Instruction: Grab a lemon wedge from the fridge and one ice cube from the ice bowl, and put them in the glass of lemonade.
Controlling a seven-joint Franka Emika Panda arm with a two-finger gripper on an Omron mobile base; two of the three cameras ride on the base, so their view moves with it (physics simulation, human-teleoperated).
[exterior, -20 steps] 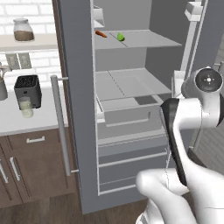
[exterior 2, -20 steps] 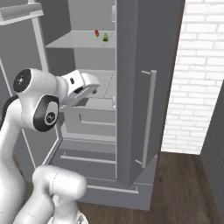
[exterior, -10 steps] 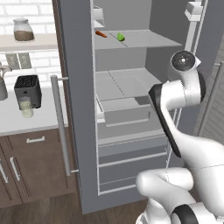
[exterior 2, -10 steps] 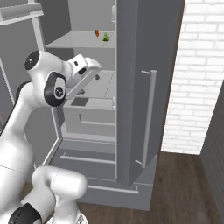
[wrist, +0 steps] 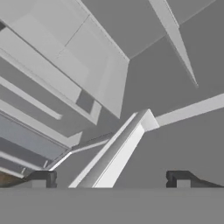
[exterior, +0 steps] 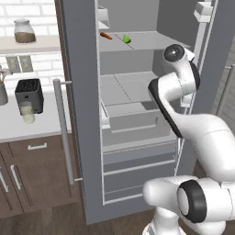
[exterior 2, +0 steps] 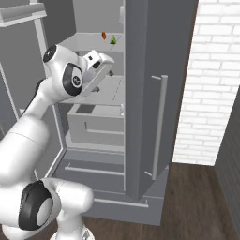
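Kitchen: white brick walls, dark wood floor, and dark brown cabinets [exterior: 32, 183] under a pale counter [exterior: 18, 131] are seen to the left of the fridge.
Fridge: one tall grey fridge [exterior: 82, 114] is shown with its doors swung open; one long silver bar handle [exterior: 64, 133] is seen in the left base view and one more [exterior 2: 159, 126] in the right base view.
Top shelf: two small items are counted, one lemon wedge [exterior: 126, 39] in yellow-green and one thin orange-red stick [exterior: 105, 35] just to its left, apart from it.
Counter: one black toaster [exterior: 30, 94] is parked there, with one glass of lemonade [exterior: 27, 112] right in front of it.
Wall shelf: one lidded jar [exterior: 24, 31] of brown stuff is spotted.
Gripper: the gripper [wrist: 109, 181] is held wide open with nothing in it, raised inside the fridge opening below the top shelf; both dark fingertips [wrist: 41, 179] are seen well apart.
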